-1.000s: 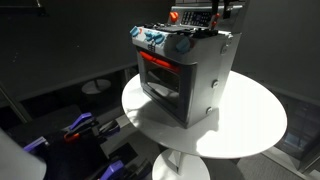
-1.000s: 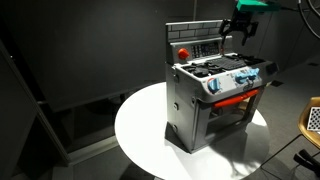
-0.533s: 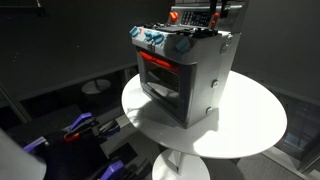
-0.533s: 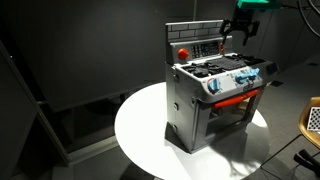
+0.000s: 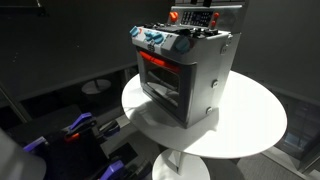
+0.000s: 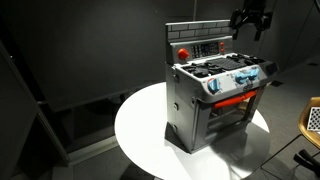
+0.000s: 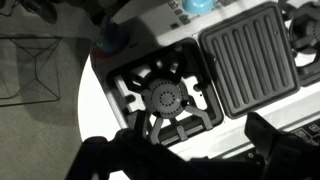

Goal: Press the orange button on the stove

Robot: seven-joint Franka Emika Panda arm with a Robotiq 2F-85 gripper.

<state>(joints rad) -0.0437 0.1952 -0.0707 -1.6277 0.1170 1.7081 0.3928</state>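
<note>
The silver-grey toy stove [image 5: 190, 75] stands on a round white table; it also shows in an exterior view [image 6: 205, 100]. A small red-orange round button [image 6: 183, 52] sits at the end of its raised back panel, beside the dark display [image 6: 207, 47]. My gripper [image 6: 250, 22] hangs in the air above the far end of the back panel, apart from the stove, with its fingers spread and empty. In the wrist view my dark fingers [image 7: 195, 160] frame the stove top from above: a burner [image 7: 165, 100], a ribbed griddle [image 7: 250, 60] and a blue-and-red knob [image 7: 108, 40].
The round white table [image 5: 250, 125] carries only the stove, with bare surface around it [image 6: 140, 130]. Blue and red clutter [image 5: 82, 126] lies on the dark floor below. A tan chair [image 6: 312, 118] stands at the frame's edge.
My gripper has risen from just over the back panel and now sits higher. It still shows at the top of the exterior view where it showed before.
</note>
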